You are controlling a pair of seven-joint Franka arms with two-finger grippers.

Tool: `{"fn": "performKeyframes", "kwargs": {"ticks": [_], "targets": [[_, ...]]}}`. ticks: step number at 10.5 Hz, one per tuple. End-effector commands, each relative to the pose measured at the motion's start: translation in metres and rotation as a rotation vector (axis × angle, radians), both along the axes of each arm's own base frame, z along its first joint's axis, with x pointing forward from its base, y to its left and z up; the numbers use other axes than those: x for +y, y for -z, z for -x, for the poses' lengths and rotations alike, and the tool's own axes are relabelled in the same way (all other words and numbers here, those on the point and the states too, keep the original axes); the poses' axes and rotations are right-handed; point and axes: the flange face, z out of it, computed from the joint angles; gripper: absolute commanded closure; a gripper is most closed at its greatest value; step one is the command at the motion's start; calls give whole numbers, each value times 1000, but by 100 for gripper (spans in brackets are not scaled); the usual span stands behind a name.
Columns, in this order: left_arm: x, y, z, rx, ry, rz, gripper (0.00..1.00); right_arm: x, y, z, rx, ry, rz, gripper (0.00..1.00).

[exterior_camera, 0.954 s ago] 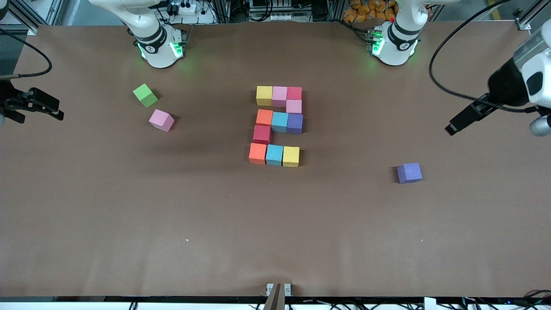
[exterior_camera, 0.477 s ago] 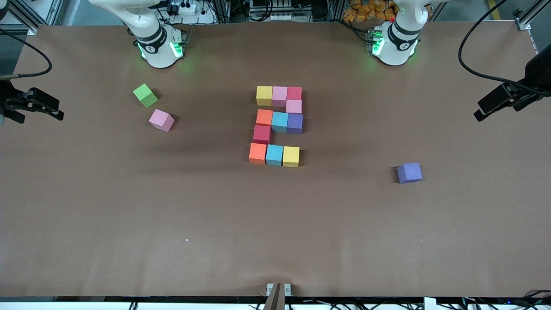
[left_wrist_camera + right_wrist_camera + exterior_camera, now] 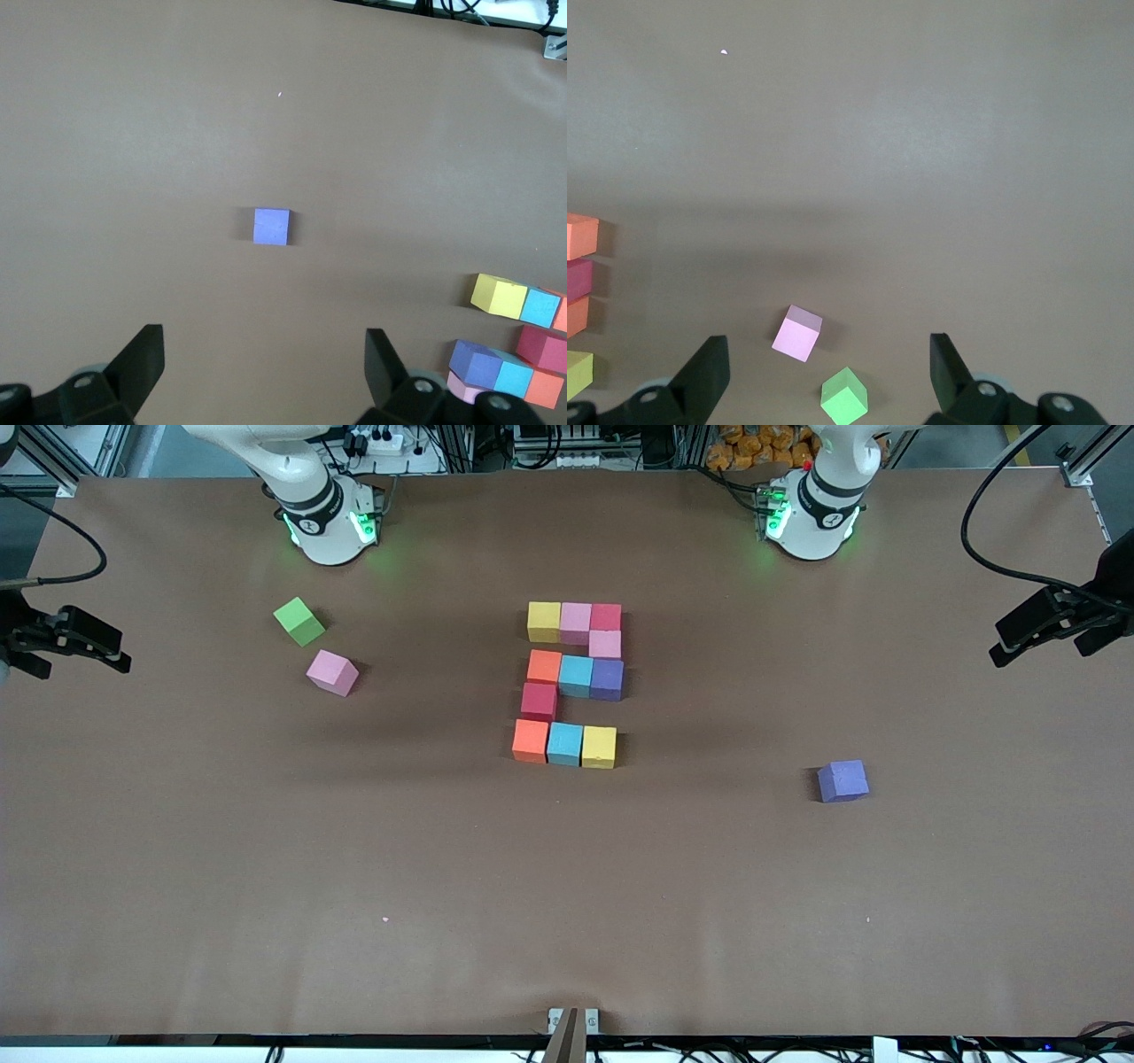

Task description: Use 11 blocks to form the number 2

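Number 2 (image 3: 572, 683): sits in the upper middle of the front frame, eleven cubes touching in five rows. Top row is yellow, pink, red; a pink cube (image 3: 605, 644) is under the red; then orange, light blue, purple; a red cube (image 3: 539, 701) under the orange; bottom row orange, light blue, yellow.
Digit edges: cube faces line up closely, though the bottom row sits slightly skewed against the rows above.
Loose purple cube (image 3: 842, 780): alone in the right middle of the front frame, well apart from the digit; it shows near the centre of the left wrist view (image 3: 271, 227).
Loose pink cube (image 3: 332, 672): left of centre in the front frame, turned at an angle, near but not touching the green cube (image 3: 299, 621) just above it.
Left gripper (image 3: 1019, 635): at the right edge of the front frame, over the table's border, fingers (image 3: 142, 361) spread wide and holding nothing.
Right gripper (image 3: 89, 645): at the left edge of the front frame, over the table's border, fingers (image 3: 707, 370) spread wide and holding nothing.
Table (image 3: 567, 903): brown surface; the stretch below all the cubes in the front frame is bare.
Open room: broad bare strips lie between the digit and each loose cube.
Table edges: metal frame rails at the upper corners, a small bracket (image 3: 572, 1020) at the bottom middle edge.
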Motion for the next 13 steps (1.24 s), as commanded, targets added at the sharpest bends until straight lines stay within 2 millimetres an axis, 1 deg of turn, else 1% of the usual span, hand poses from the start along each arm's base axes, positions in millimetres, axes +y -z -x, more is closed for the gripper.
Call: {"fn": "performKeyframes", "kwargs": {"ticks": [1,2,3,4,6,8,9,11,13], "targets": [[-15,6,8,16,32,-37,0,-2,-1,-2,0,17,19,0],[-15,16,8,37,37,-43,0,-1,-1,-2,-1,15,19,0],[-19,24,11,57,42,-47,0,-1,-1,-2,-6,15,19,0],[-22,28,15,68,49,-50,0,-1,1,-4,-6,15,20,0],[-23,24,24,61,47,-55,0,1,4,-6,-2,12,20,0],[-27,32,38,56,54,-64,0,1,0,-4,-6,12,20,0],[-26,35,39,55,53,-65,0,0,-1,-1,1,12,17,0],[-25,34,38,52,56,-64,0,6,0,3,26,0,16,0],[-25,31,38,46,57,-62,0,7,-6,6,15,-8,15,0]]}}
